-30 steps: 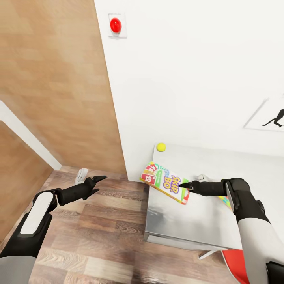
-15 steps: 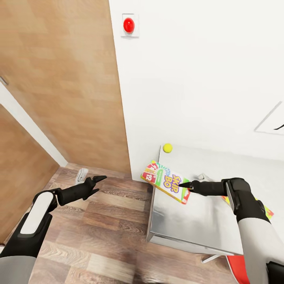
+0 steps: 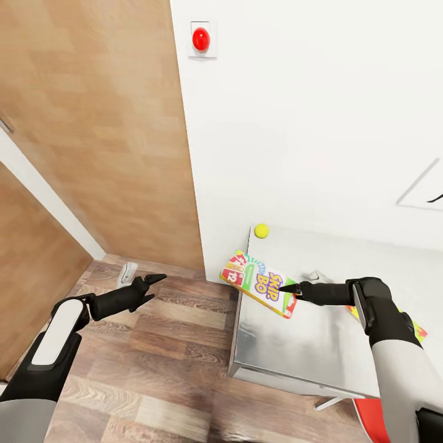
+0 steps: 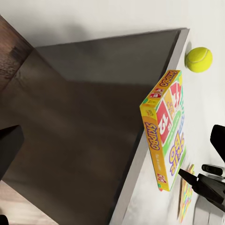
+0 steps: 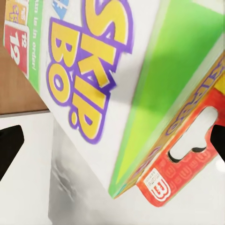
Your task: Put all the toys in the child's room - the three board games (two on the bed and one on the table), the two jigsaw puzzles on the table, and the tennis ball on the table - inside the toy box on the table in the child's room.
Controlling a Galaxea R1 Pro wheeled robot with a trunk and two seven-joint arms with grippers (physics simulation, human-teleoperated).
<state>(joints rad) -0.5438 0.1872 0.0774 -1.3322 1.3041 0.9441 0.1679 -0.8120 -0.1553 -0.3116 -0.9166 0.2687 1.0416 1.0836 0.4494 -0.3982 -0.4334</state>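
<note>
A yellow-green-red "Skip-Bo" board game (image 3: 258, 283) lies at the left edge of the table (image 3: 289, 351), with one corner sticking out over the floor. My right gripper (image 3: 289, 288) is open at the box's near end, one finger on each side of that end (image 5: 154, 154). I cannot tell whether the fingers touch the box. The tennis ball (image 3: 261, 231) rests in the table's far left corner by the wall, also seen in the left wrist view (image 4: 198, 59). Part of a jigsaw puzzle (image 3: 419, 332) peeks out behind my right forearm. My left gripper (image 3: 151, 288) hangs open and empty over the wood floor.
A wooden wardrobe door (image 3: 104, 135) fills the left side, and the white wall carries a red round button (image 3: 200, 39). A small white object (image 3: 127, 272) sits on the floor near the left gripper. A red chair seat (image 3: 369, 418) shows below the table's near edge.
A second ago the camera shifted, sliding the whole picture right and slightly down. Over the last half second nothing has moved, and both arms hold the same pose.
</note>
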